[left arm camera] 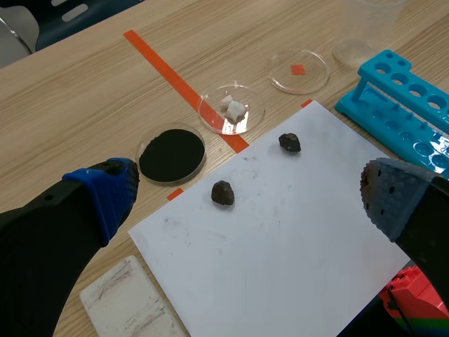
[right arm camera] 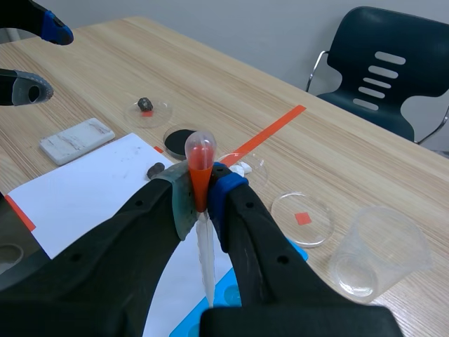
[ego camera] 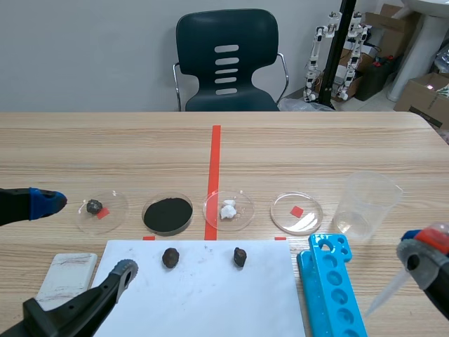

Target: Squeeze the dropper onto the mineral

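The wood-grain surface [ego camera: 105,147] carried everything, a strip of orange-red tape running down its middle. Nearest the robot lay a flat white sheet [ego camera: 203,295], faintly smudged, probably a clean work area for the test.

The left tool [left arm camera: 249,193] hung over that sheet with its fingers spread wide and nothing between them, apparently parked out of the way. The right tool [right arm camera: 200,196] was held high at the robot's right, its pads pinching the dropper.

A bright blue plastic rack [ego camera: 333,288] with round holes lay just beside the sheet's right edge, and a clear tapered beaker [ego camera: 366,200] stood beyond it. A matte white tile [ego camera: 66,277], streaked with grey, lay off the sheet's left corner.

Four shallow clear dishes stood in a row past the sheet:
- one [ego camera: 119,217] held a dark stone
- one [ego camera: 168,214] was filled with black powder
- one [ego camera: 242,200] held a white lump
- one [ego camera: 312,221] looked empty over a red mark

The dropper [right arm camera: 200,175] was gripped just under its rounded orange-red bulb, so the bulb stood free above the pads and the translucent tapering stem pointed down. It was beside the rack, well apart from the samples.

Two small, rough, dark minerals [ego camera: 170,257] [ego camera: 240,256] rested apart on the sheet. I judged that the dropper had not yet been carried over either.
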Available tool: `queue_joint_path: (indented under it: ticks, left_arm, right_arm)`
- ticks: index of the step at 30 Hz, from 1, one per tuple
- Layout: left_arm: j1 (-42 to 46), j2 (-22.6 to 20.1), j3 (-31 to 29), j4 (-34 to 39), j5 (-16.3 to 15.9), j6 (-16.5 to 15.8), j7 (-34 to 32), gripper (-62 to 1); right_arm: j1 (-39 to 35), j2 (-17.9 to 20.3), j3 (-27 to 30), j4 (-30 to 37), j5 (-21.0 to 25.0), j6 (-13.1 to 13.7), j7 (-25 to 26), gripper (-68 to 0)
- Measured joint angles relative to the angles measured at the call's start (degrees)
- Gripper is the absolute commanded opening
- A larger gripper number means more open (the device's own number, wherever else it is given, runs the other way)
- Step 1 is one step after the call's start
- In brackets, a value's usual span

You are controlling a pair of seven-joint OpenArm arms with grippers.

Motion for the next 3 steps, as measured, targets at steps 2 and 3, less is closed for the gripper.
queue_joint_path:
  ticks: [2,3]
  left_arm:
    - [0.0,0.0,0.0,0.0,0.0,0.0,0.0,1.4]
    - [0.0,0.0,0.0,0.0,0.0,0.0,0.0,1.4]
  right_arm:
    - [0.0,0.0,0.0,0.0,0.0,0.0,0.0,-66.5]
    - [0.0,0.0,0.0,0.0,0.0,0.0,0.0,-66.5]
